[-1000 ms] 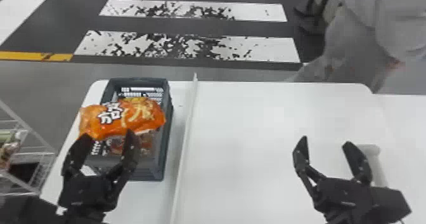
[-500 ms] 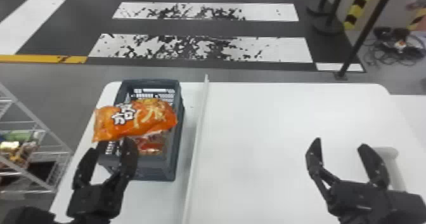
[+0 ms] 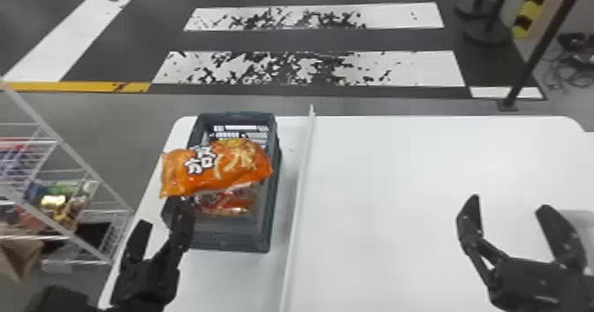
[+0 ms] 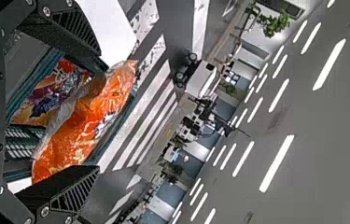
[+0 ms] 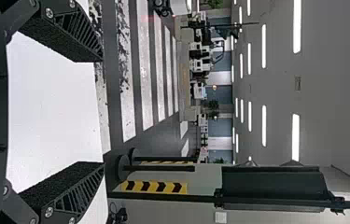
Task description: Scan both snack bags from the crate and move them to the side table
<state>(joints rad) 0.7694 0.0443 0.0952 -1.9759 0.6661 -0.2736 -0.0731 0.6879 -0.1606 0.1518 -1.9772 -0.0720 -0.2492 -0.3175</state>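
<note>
An orange snack bag lies slanted across the top of the grey crate, its left end over the crate's side. Beneath it, inside the crate, is a second, red-orange bag. My left gripper is at the crate's near left corner, open, one finger overlapping the crate's edge in the head view. In the left wrist view the orange bag lies beyond the open left gripper, with the other bag behind it. My right gripper is parked open over the table's right side; the right wrist view shows the right gripper holding nothing.
A thin white divider runs along the white table just right of the crate. A wire rack with goods stands left of the table. Post stands are on the floor at the far right.
The head view has shifted, so the table and crate sit farther right in it. My left gripper has moved left and down, relative to the crate. A person at the upper right has left the view.
</note>
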